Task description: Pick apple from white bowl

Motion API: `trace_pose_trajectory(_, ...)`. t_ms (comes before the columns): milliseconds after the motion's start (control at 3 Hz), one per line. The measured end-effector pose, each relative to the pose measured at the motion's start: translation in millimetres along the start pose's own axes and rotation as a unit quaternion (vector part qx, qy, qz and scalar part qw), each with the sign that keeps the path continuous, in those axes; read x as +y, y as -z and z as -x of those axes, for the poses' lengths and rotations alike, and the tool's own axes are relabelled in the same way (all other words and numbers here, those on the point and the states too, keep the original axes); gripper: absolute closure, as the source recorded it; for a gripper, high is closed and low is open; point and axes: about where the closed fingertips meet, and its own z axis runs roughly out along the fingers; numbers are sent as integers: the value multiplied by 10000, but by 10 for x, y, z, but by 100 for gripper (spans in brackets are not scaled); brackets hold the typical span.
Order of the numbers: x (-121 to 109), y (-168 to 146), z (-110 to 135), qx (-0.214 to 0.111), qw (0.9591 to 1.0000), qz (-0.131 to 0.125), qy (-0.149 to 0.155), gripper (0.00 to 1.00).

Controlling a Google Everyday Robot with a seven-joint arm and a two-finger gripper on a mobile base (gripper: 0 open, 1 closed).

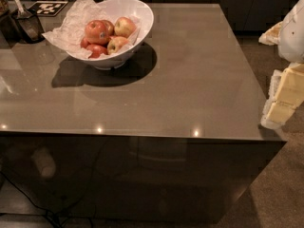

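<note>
One apple point(97, 31) — sticker point(102, 34) camera-side — in white bowl point(144, 9); gripper point(283, 97) far right.

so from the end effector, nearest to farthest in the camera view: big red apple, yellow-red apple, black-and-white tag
The end effector sits at the right edge of view.
1. yellow-red apple, right side of the white bowl
2. big red apple, left side of the bowl
3. black-and-white tag, far back-left corner

gripper point(284, 96) cut off at right edge, lower apples point(97, 49) partly hidden
</note>
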Motion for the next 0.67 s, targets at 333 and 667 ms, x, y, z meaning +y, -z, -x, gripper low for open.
trace_pose_trajectory(333,0,0,0,0,10000,0,0,0)
trace_pose_trajectory(667,-50,45,109,12,9999,123,-43,0)
